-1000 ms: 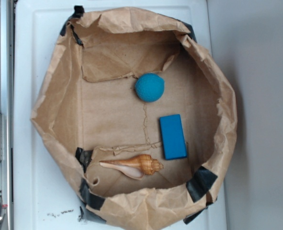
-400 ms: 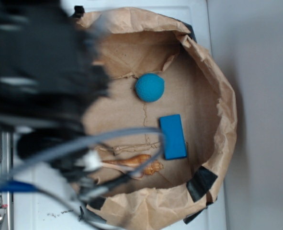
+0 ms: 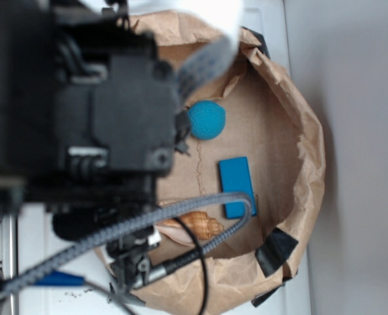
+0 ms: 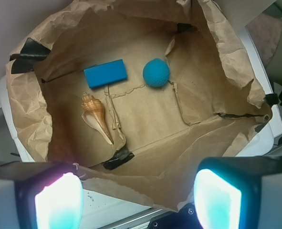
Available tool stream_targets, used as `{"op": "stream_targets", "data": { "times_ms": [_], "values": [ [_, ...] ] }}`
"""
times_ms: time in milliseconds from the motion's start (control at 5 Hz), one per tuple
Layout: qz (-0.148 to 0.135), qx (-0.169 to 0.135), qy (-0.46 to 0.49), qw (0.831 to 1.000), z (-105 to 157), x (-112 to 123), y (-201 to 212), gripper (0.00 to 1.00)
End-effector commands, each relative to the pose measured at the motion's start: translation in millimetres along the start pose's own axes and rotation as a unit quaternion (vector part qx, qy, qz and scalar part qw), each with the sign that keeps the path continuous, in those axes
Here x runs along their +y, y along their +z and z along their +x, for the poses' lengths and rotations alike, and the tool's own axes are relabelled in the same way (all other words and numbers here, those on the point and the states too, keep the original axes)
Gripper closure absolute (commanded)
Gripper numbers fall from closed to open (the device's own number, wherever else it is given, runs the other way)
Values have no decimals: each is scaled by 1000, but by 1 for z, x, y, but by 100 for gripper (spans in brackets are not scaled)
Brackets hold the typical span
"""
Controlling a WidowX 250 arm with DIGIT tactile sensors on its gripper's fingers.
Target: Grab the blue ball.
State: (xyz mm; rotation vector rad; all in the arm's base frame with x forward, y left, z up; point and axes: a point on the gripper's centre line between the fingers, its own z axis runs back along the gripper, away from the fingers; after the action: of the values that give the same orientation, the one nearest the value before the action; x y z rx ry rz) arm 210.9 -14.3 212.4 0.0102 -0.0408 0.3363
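Paper bag [image 4: 28, 119] w/ walls rolled down held all items. Gripper [image 4: 136, 195] hung above its near edge, fingers [image 4: 58, 200] spread wide, nothing btwn them. Blue block [image 4: 105, 73] lay just left of blue ball [image 4: 156, 72], apart; shell [image 4: 97, 123] below block.

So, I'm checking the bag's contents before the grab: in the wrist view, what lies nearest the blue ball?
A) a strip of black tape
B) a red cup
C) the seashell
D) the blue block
D: in the wrist view the blue block lies just beside the blue ball on the floor of the paper bag, while the seashell lies farther off, below the block.
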Motion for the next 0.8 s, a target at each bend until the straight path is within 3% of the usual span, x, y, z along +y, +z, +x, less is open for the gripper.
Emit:
{"op": "stream_targets", "data": {
  "times_ms": [0, 200, 600],
  "values": [
    [18, -56, -2, 998, 29, 11, -36, 0],
    [31, -59, 1, 998, 43, 12, -70, 0],
    [51, -20, 5, 998, 80, 24, -118, 0]
  ]
}}
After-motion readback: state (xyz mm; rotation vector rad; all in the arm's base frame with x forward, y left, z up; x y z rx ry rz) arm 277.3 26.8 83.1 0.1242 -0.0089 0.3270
